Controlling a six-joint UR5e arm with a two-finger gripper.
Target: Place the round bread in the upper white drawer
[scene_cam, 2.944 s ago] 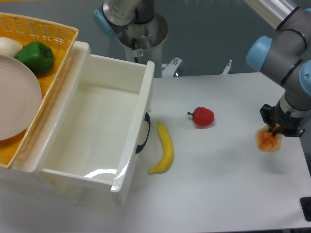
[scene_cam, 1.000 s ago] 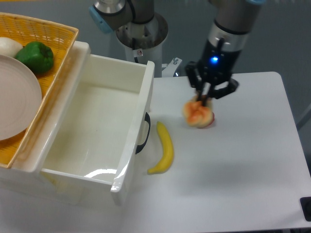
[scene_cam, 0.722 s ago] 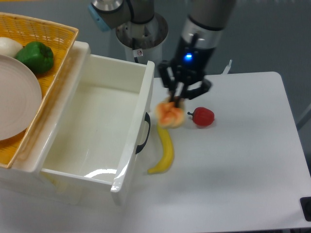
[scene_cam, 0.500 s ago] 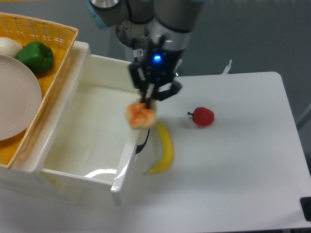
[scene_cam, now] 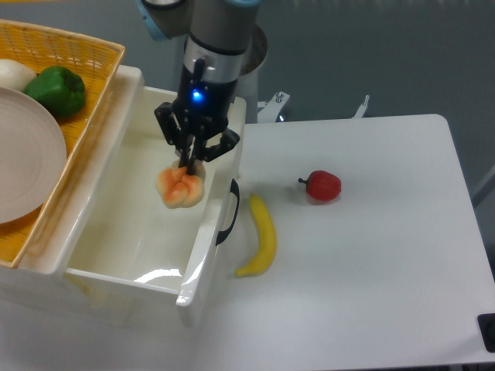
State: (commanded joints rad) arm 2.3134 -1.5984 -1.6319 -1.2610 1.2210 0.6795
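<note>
- the gripper [scene_cam: 190,164] pinches the top of the round bread [scene_cam: 182,187], which hangs right under it at 6 o'clock.
- the round bread is up in the air over the open upper white drawer [scene_cam: 100,236], near the drawer's front wall.
- a banana [scene_cam: 261,236] lies on the table [scene_cam: 387,270] at the bread's 4 o'clock.
- a red fruit [scene_cam: 323,185] sits at the bread's 3 o'clock.

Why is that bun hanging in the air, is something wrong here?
Nothing stands out. The tool grips the round bread over the open upper white drawer; the banana and red fruit lie on the table.
</note>
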